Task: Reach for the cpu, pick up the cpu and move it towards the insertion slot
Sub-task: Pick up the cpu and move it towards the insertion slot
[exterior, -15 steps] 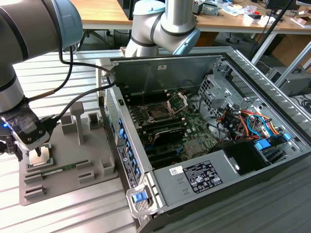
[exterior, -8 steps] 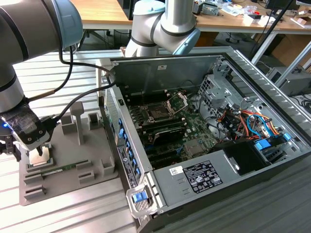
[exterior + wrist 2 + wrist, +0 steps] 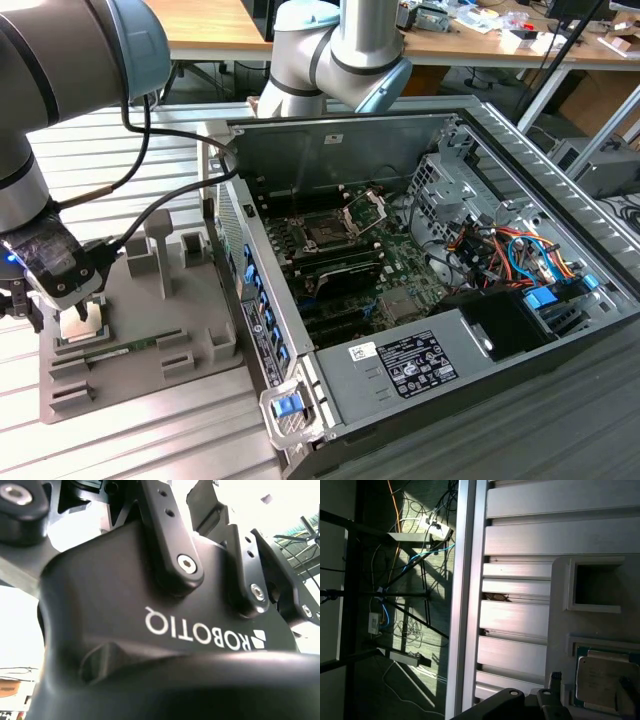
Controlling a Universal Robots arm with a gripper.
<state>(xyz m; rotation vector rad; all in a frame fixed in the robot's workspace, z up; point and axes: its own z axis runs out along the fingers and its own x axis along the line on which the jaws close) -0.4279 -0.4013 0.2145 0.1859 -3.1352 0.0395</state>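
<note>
The cpu (image 3: 84,327) is a thin pale square chip lying flat in a recess of the grey tray (image 3: 190,300) at the exterior view's left. My gripper (image 3: 80,308) hangs just above it, pointing down. In the first wrist view the cpu (image 3: 602,680) sits in its recess, with one dark fingertip (image 3: 555,679) outside its edge and the other over its far side, so the gripper (image 3: 590,682) stands open, straddling the chip. The insertion slot (image 3: 325,232) is a dark square socket on the green motherboard inside the open computer case, its metal load plate (image 3: 366,209) tilted up.
A green memory stick (image 3: 122,349) lies in the tray beside the cpu, and grey posts (image 3: 160,240) rise from the tray. The case wall (image 3: 255,300) stands between tray and motherboard. Drive cages and cables (image 3: 500,250) crowd the case's right side.
</note>
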